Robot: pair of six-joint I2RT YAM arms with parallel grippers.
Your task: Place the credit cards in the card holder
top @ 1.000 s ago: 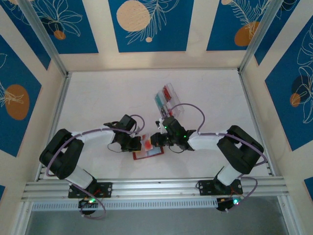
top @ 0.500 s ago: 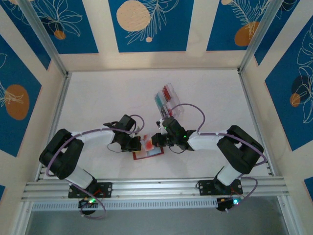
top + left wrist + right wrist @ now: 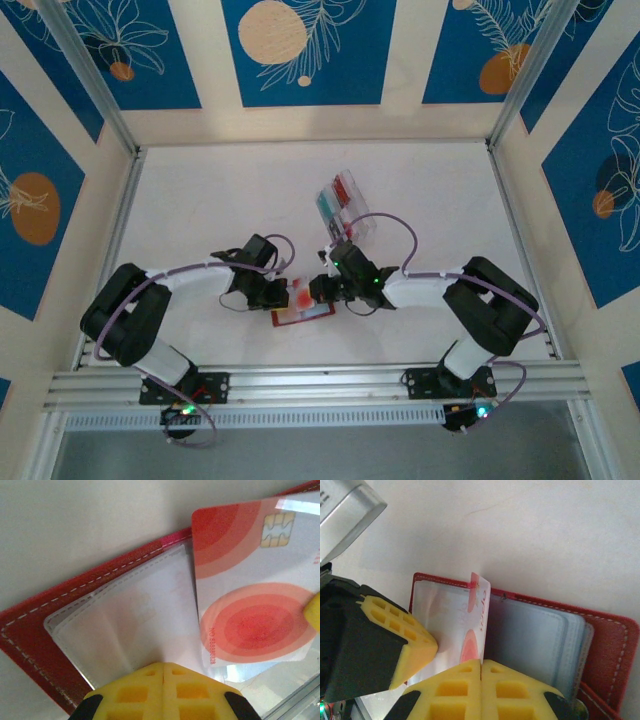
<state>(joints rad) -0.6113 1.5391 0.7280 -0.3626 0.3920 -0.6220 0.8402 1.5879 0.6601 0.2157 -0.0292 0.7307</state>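
i'm holding the red-ringed credit card in the right end effector, whose jaws are closed tight on the card's lower edge. i'm holding the card tilted over the open card holder, which is lying flat on the table between the two arms, near their bases. the left end effector is fully closed too and is sitting on the near side of a clear pocket; i cannot tell whether it is pinching the plastic or only pressing it down. the card's far corner is sitting at the holder's red rim rather than in a pocket mouth, so i'm judging the insertion as not yet done. the risk i'm watching: if i'm pushing with that corner off the slit, the card is likely riding over the plastic or jamming on the stitched seam, and it could bow and spring out of the jaws. if the left side is giving way, the whole holder could be sliding on the smooth table. the two end effectors are also very close, so a sideways correction could knock them together. other cards are waiting in the clear box farther out.
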